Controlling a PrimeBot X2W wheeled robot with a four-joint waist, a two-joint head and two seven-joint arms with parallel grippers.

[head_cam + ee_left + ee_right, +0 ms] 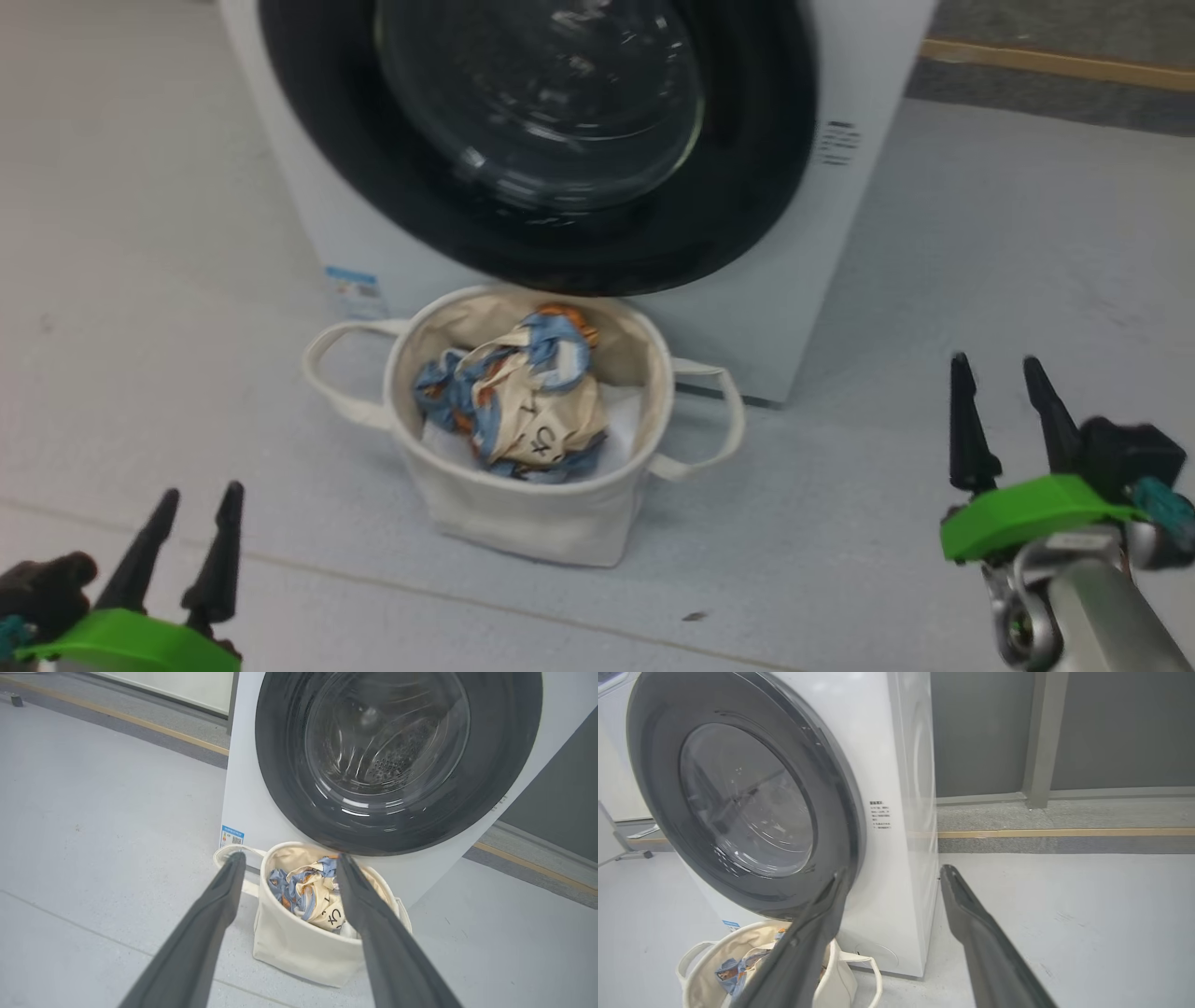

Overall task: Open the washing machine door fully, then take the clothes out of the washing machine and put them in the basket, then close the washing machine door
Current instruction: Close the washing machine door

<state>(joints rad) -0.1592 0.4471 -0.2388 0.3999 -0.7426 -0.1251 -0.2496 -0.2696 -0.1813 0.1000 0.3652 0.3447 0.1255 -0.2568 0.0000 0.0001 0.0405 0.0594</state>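
Observation:
The white washing machine (pixel 747 308) stands ahead with its washing machine door (pixel 738 196) lying flat against the front, black rim around clear glass. In front of it on the floor sits the cream basket (pixel 523 509), holding the clothes (pixel 523 401), blue, cream and orange with black lettering. My left gripper (pixel 196 499) hangs open at the lower left, short of the basket. At the lower right my right gripper (pixel 999 366) is open and empty, off to the machine's right side. The door (pixel 658 788), the basket (pixel 703 982) and the clothes (pixel 728 970) also show in the right wrist view.
Pale grey floor (pixel 980 271) spreads all around the machine and basket. A yellow line (pixel 1055 61) and a darker strip run along the back right, before a grey wall (pixel 1111 728) with a pillar (pixel 1038 737). A blue label (pixel 353 287) marks the machine's lower front.

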